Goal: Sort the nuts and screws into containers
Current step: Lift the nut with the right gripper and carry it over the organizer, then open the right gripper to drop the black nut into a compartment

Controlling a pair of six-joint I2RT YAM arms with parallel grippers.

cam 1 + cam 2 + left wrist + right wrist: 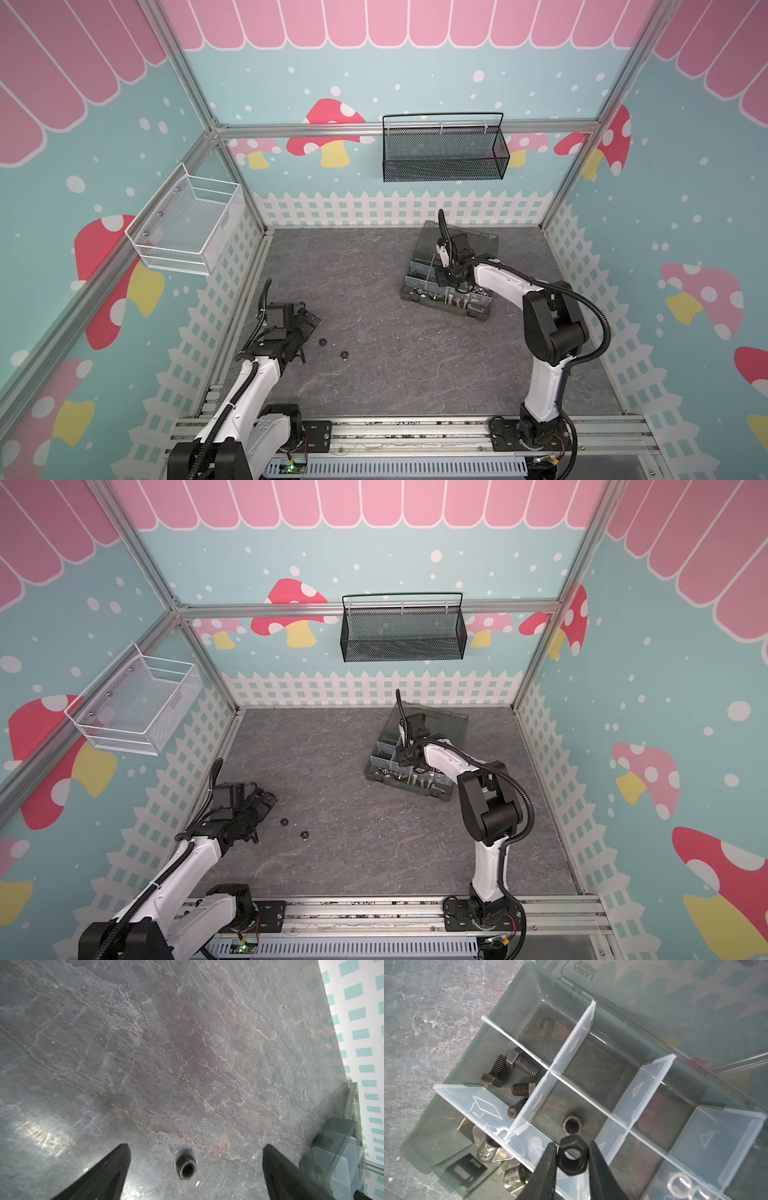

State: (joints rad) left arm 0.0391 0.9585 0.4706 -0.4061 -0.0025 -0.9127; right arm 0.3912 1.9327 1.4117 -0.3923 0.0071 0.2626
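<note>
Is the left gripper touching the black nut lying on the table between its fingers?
Apart. The left wrist view shows the black nut lying on the table between the wide-open fingers of the left gripper, with bare table on both sides.

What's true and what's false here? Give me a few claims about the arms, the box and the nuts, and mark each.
1. The right gripper has a black nut between its fingertips, over the organizer box. True.
2. The left gripper is clamped on a nut. False: its jaws stand wide open, with an untouched nut on the table between them.
3. Two loose nuts lie on the table. True.
4. The box's lid is closed. False: it stands open.
5. The black screws share a compartment with the boxed nut. False: a divider separates them.
</note>
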